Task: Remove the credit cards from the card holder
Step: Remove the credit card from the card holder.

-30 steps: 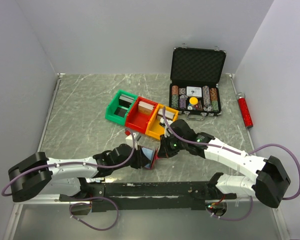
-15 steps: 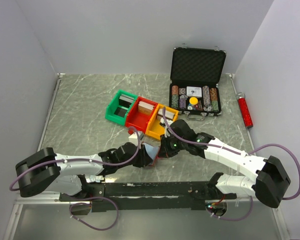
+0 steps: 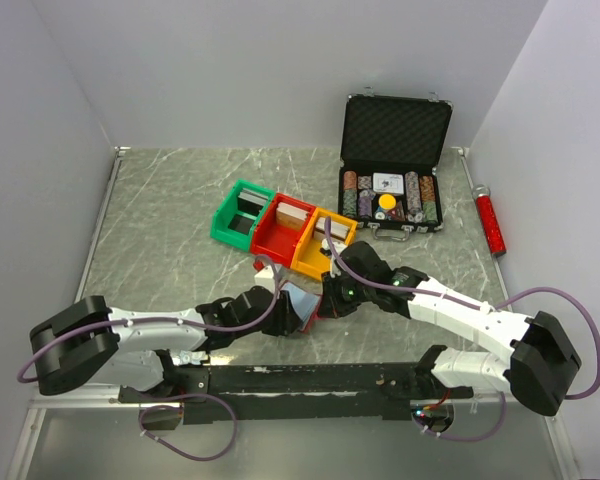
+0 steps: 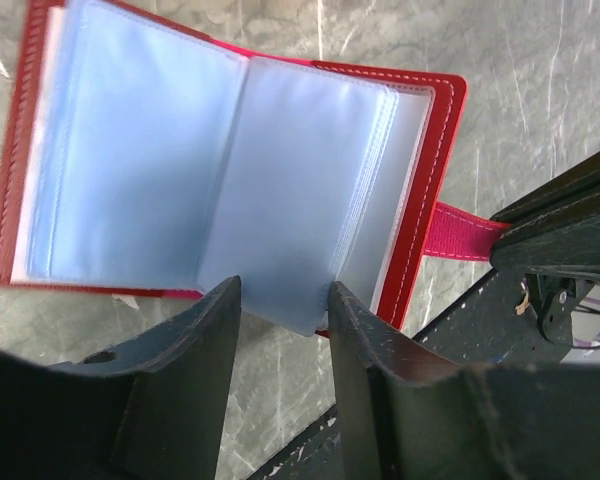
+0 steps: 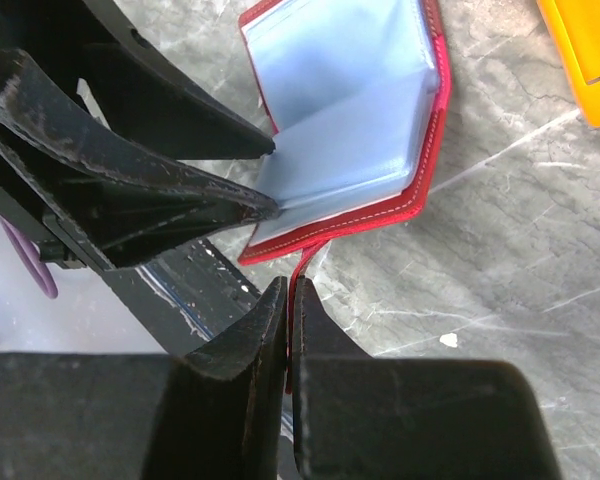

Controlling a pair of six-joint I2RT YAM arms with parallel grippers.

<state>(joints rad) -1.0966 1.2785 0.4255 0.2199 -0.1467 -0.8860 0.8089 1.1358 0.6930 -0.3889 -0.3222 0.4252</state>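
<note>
**Card holder held open above the table, strap pinned, no cards showing**

Here's the card holder [image 3: 302,306], held open by its strap above the table [image 3: 160,220] near the front edge, right between my two arms and just in front of the yellow bin [image 3: 315,252]. Its dark-red cover is partly open, bent at the spine, inside facing up. The clear plastic sleeves [image 4: 290,180] show as pale blue-grey glossy leaves fanned across both halves, all inside the cover.

My right tool [image 5: 290,290] has its fingers pressed together, and the thin red strap tab [image 4: 465,230] is clamped between them. The strap runs taut from the cover's edge into that grip.

My left tool [image 4: 283,300] sits low at the holder's near edge with its fingers apart. The bottom corner of one pale leaf hangs between them, a finger on either side. I can't tell whether either pad touches it.

Beyond the holder, the green bin [image 3: 242,211], red bin [image 3: 283,228] and yellow bin stand in a touching row. The black chip case [image 3: 393,165] is open further back on the right, well apart.
</note>
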